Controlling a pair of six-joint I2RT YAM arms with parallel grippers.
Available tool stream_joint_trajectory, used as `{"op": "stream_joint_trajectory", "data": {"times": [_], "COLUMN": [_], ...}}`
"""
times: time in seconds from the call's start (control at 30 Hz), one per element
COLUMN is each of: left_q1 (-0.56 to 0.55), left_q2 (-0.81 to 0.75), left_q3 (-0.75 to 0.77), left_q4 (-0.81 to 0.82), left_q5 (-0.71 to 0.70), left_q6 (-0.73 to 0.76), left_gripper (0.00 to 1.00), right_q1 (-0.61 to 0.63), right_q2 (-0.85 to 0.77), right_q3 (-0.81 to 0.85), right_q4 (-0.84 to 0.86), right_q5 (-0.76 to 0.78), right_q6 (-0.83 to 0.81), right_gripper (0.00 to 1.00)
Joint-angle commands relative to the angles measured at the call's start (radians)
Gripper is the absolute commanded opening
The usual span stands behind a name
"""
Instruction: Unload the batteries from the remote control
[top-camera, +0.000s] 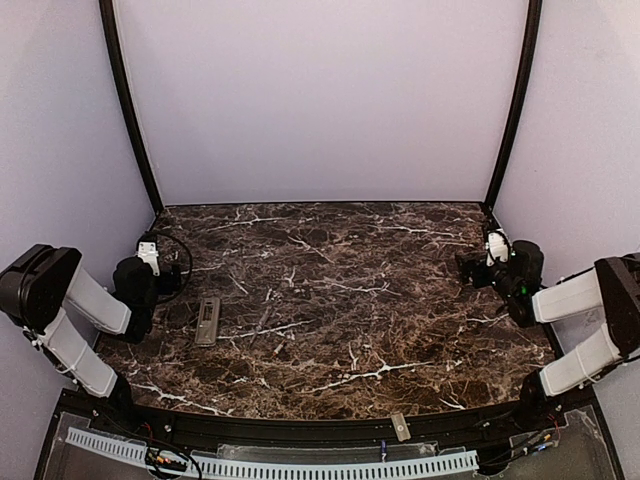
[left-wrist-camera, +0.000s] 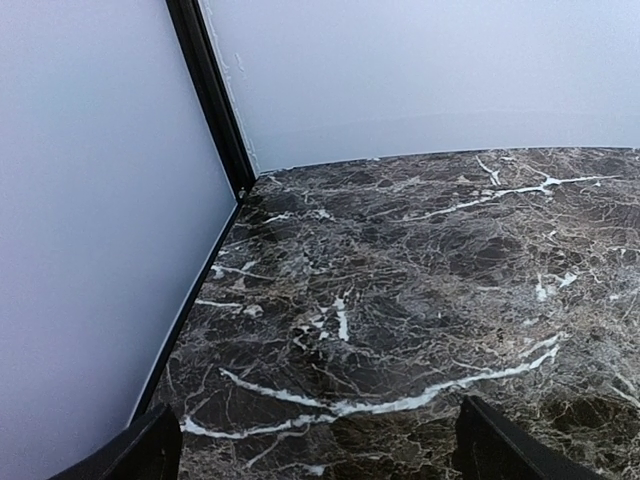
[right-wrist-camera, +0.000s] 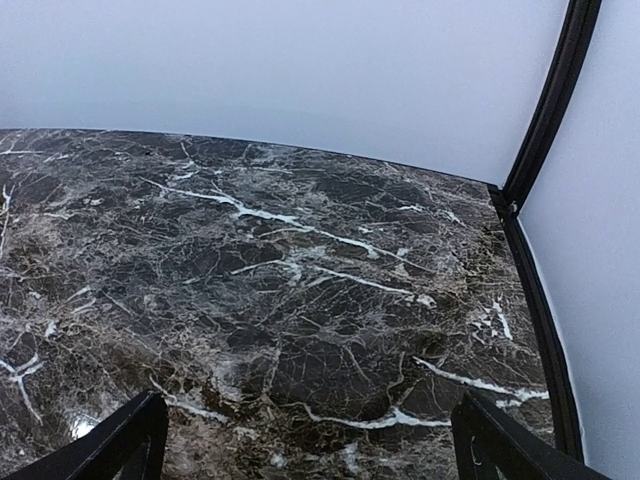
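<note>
Spanning all three views, the marble table (top-camera: 350, 300) has the left arm (top-camera: 90, 300) folded back at its left edge and the right arm (top-camera: 570, 295) folded back at its right edge, both well away from the work. The left gripper (left-wrist-camera: 318, 415) has its jaws spread wide with nothing between them, and the right gripper (right-wrist-camera: 310, 400) is spread just as wide and also holds nothing. The remote control (top-camera: 207, 321) lies flat on the near-left part of the table, just beside the left arm. A small flat grey piece (top-camera: 399, 426) sits on the black near edge, well apart from it; it may be the battery cover, though that is too small to confirm.

I judge the task to be at its end. The next move calls for the left gripper to stay where it is while the right arm draws back a little further toward the right edge.

Only the top view shows the remote control and the grey piece. Both wrist views look past them to bare marble and the walls, but they show the jaw openings clearly.
</note>
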Motion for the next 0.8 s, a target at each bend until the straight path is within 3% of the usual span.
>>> {"op": "stream_joint_trajectory", "data": {"times": [0.0,0.27,0.37,0.43,0.6,0.77], "left_q1": [0.011,0.011,0.010,0.010,0.011,0.011], "left_q2": [-0.001,0.002,0.002,0.002,0.002,0.002], "left_q3": [0.002,0.000,-0.001,-0.001,-0.002,-0.002], "left_q4": [-0.002,0.011,0.013,0.014,0.015,0.015], "left_q5": [0.048,0.043,0.040,0.040,0.041,0.043], "left_q6": [-0.018,-0.016,-0.016,-0.015,-0.014,-0.014], "left_gripper": [0.97,0.98,0.98,0.99,0.98,0.99], "right_q1": [-0.026,-0.141,-0.174,-0.177,-0.177,-0.174], "right_q2": [0.005,0.086,0.164,0.142,0.158,0.159], "right_q3": [-0.017,-0.039,-0.098,-0.092,-0.069,-0.066], "right_q4": [0.135,0.278,0.476,0.408,0.402,0.396], "right_q5": [-0.044,-0.188,-0.196,-0.198,-0.087,-0.089], "right_q6": [-0.080,-0.046,-0.006,-0.012,0.037,0.030], "right_gripper": [0.99,0.99,0.99,0.99,0.99,0.99]}}
